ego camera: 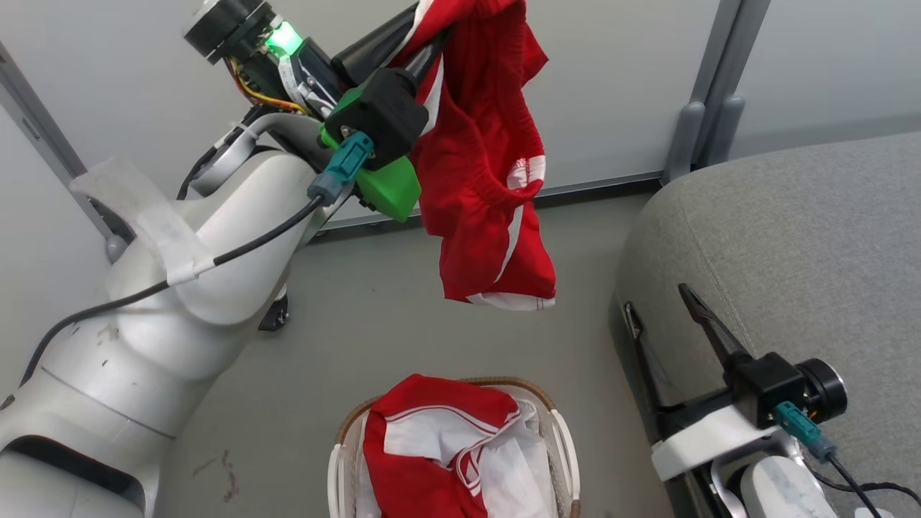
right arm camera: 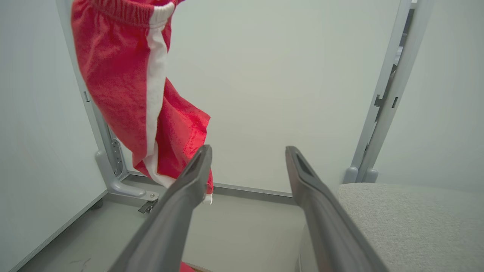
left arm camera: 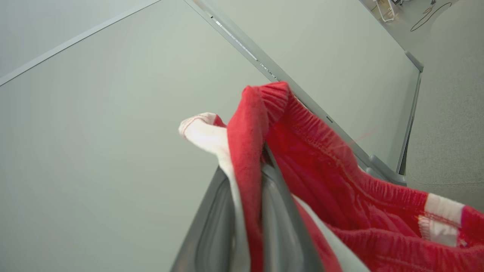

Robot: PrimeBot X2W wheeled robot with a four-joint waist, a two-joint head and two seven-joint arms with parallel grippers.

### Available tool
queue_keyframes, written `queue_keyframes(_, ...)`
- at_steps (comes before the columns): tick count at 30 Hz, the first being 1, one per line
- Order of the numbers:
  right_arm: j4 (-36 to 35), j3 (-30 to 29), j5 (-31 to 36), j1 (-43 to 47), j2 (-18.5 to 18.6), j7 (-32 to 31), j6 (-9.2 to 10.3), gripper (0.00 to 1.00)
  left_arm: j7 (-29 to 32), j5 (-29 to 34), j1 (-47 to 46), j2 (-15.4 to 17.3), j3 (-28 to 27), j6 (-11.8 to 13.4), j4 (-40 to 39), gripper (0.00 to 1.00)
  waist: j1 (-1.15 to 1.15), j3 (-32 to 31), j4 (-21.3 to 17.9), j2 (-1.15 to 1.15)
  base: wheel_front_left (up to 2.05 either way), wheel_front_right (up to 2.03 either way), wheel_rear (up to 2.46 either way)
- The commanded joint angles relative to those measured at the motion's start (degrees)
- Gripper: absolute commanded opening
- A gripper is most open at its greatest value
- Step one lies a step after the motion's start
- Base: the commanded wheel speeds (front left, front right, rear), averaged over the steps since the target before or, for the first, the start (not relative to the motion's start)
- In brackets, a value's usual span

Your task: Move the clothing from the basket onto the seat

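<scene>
Aloft, left gripper (left arm camera: 262, 154) pinches shorts (ego camera: 489, 180); jersey (ego camera: 424, 446) in basket (ego camera: 566, 432).

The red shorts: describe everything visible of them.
The shorts are soft red fabric with a white side stripe, white hem trim and a ribbed elastic waistband. They hang limp and crumpled in mid-air, pinched at the waistband by the raised left gripper, shut on them. Nothing else touches them; they dangle clear of the basket and the seat.

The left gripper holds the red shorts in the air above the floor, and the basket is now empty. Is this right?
Not empty: in the head view the basket holds the red jersey. The left gripper does hold the shorts up.
</scene>
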State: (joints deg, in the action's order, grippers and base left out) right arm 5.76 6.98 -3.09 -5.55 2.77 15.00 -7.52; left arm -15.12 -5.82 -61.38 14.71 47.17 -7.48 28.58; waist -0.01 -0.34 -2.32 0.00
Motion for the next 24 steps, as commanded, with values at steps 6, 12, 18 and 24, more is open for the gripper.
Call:
queue_keyframes(6,3.68,6.2,0.02,-4.36,0.24,0.28,0.06,1.0,-0.06,-1.96,-3.82,-1.89,2.2,0.04,-0.34,0.0,0.01,-0.15,1.78,0.0,0.0,0.0,0.0)
queue_keyframes(12,11.52,10.34,1.49,-12.19,0.24,0.28,0.06,1.0,-0.06,-3.23,-6.94,-4.2,4.13,0.03,-0.27,0.0,0.01,0.14,3.43,0.0,0.0,0.0,0.0)
queue_keyframes(18,18.43,11.58,1.72,-17.65,0.22,0.28,0.06,1.0,-0.06,-4.11,-8.72,-6.49,4.96,0.03,-0.15,0.0,0.01,0.3,4.71,0.0,0.0,0.0,0.0)
queue_keyframes(24,22.36,13.73,-0.27,-21.44,0.21,0.28,0.06,1.0,-0.06,-5.02,-9.09,-7.86,5.59,0.04,-0.99,0.0,0.01,0.33,5.48,0.0,0.0,0.0,0.0)
